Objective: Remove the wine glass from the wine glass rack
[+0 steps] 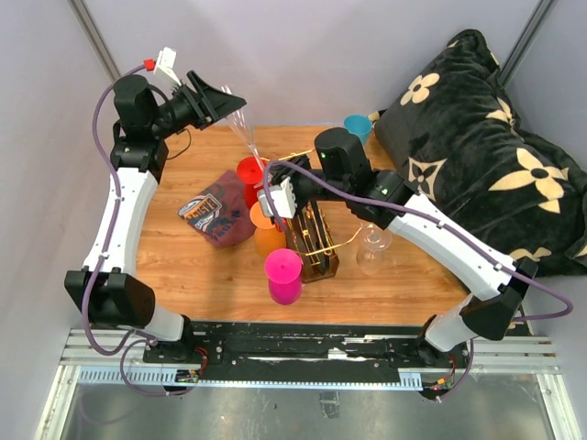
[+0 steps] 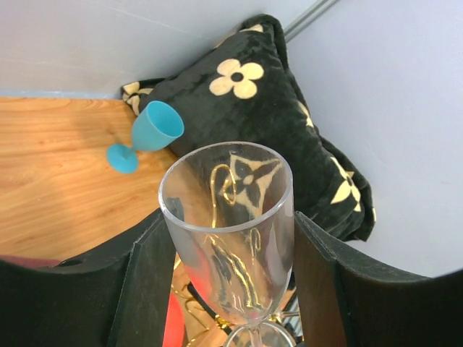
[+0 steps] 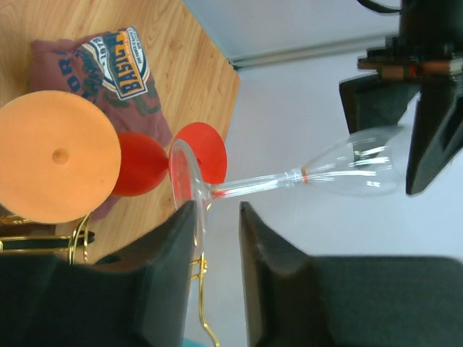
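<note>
Two grippers, one glass. Beyond the dark wooden, gold-wired wine glass rack (image 1: 316,246), the right gripper (image 3: 217,217) has its jaws narrowly apart at the foot of the clear wine glass (image 3: 347,170). Farther back, the left gripper (image 2: 228,220) clamps its bowl, aloft off the rack.

The wine glass rack (image 1: 321,249) stood midway on the table (image 1: 183,266), a cloth (image 1: 218,211) left of it, a glass (image 1: 373,247) right. A pillow (image 1: 477,137) lay behind, far right.

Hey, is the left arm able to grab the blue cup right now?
Probably not: the left gripper is shut on the wine glass, so its fingers are full, though the blue cup itself looks unobstructed.
</note>
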